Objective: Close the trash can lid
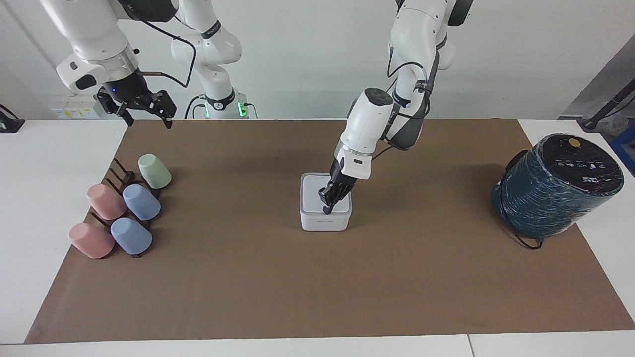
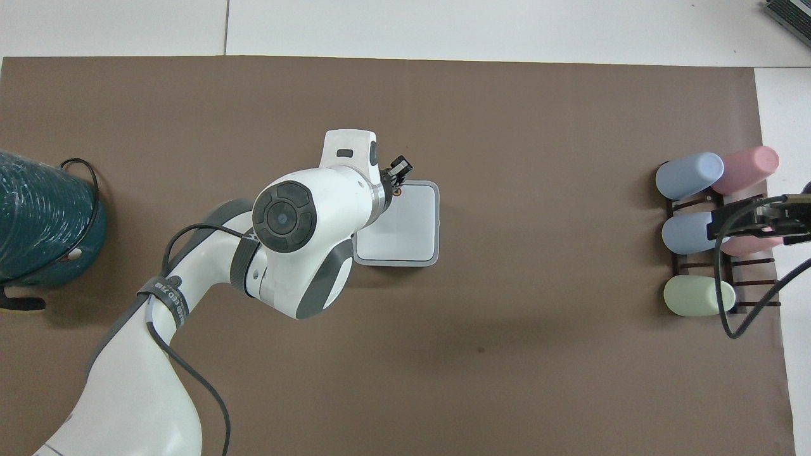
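Trash can [image 1: 325, 220], lid [image 1: 317, 194] down flat; left gripper [image 1: 326, 210] fingertips together, holding nothing, just above lid edge.
Right gripper [image 1: 144, 110], fingers apart, empty, raised over table edge.

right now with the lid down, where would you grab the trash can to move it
Take the trash can from above, across two facing side walls, just under the lid. It stands upright, square with flat sides, and the flat shut lid offers no handle. The shut left hand over the lid would need to open first.

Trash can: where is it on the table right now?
The trash can sits mid-table on the brown mat, lid down, with the shut left gripper at the lid's edge farthest from the robots.
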